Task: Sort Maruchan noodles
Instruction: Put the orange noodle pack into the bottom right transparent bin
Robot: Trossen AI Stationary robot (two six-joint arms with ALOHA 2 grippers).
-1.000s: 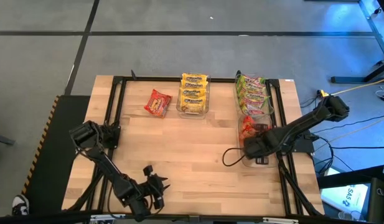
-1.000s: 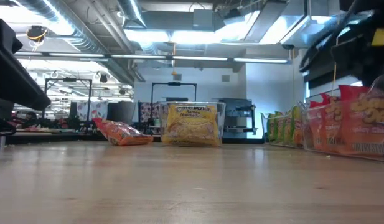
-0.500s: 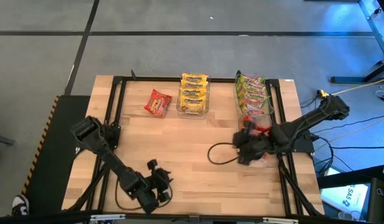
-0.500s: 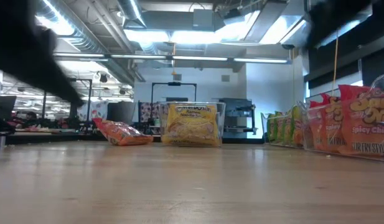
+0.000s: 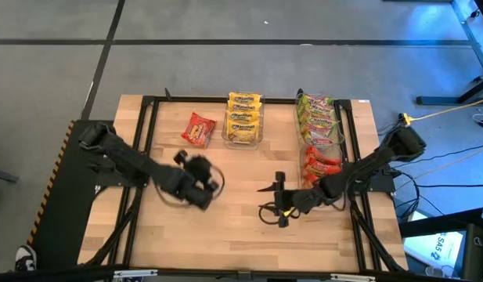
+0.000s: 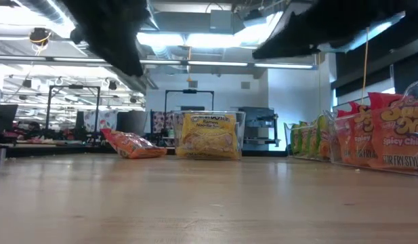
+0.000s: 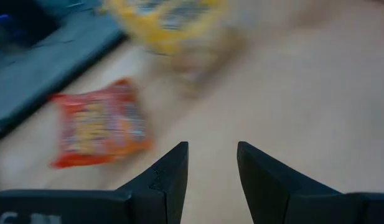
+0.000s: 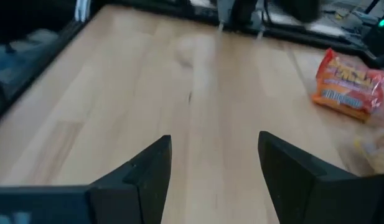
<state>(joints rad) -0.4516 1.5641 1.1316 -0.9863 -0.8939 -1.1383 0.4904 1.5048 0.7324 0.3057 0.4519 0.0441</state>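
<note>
Grey floor (image 5: pixel 225 70) crossed by dark seam lines surrounds the wooden table (image 5: pixel 241 211). Beyond it, a workshop hall: ceiling ducts (image 6: pixel 93 41) at 11 o'clock, bright strip lights (image 6: pixel 195 37) at 12 o'clock, pale wall (image 6: pixel 297 95).

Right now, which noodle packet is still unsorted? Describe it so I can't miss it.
Find the clear bin of yellow packets at the table's far edge, middle. Beside it, toward the left arm's side, a red-orange Maruchan packet lies flat on bare wood, the only packet outside a bin.
</note>
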